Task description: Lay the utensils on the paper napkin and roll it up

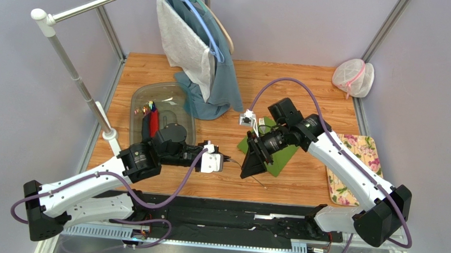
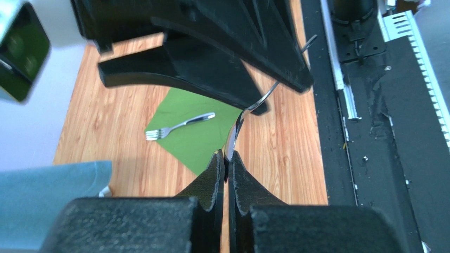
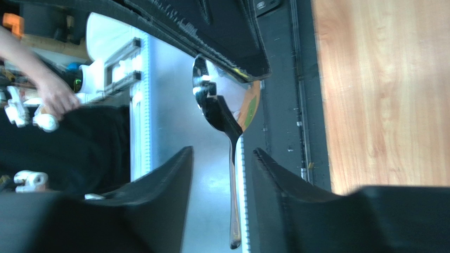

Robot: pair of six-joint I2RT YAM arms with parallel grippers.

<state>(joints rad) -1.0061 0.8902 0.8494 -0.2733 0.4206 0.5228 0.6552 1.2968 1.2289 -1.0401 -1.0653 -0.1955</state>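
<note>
The green paper napkin (image 1: 282, 153) (image 2: 195, 132) lies flat on the wooden table with a fork (image 1: 262, 125) (image 2: 179, 125) resting on it. A metal spoon (image 1: 260, 181) (image 2: 257, 104) (image 3: 211, 103) hangs in the air at the napkin's near-left corner. My left gripper (image 1: 227, 160) (image 2: 227, 158) is shut on the spoon's bowl end. My right gripper (image 1: 250, 170) (image 3: 223, 152) points down and toward the near edge. It is open, and the spoon's handle stands free in the gap between its fingers.
A clear plastic tub (image 1: 143, 94) with small items stands at the left. Teal and grey garments (image 1: 213, 84) hang from a rack behind it. A flowered pink mat (image 1: 356, 165) lies at the right and a mesh bag (image 1: 353, 78) sits in the far right corner.
</note>
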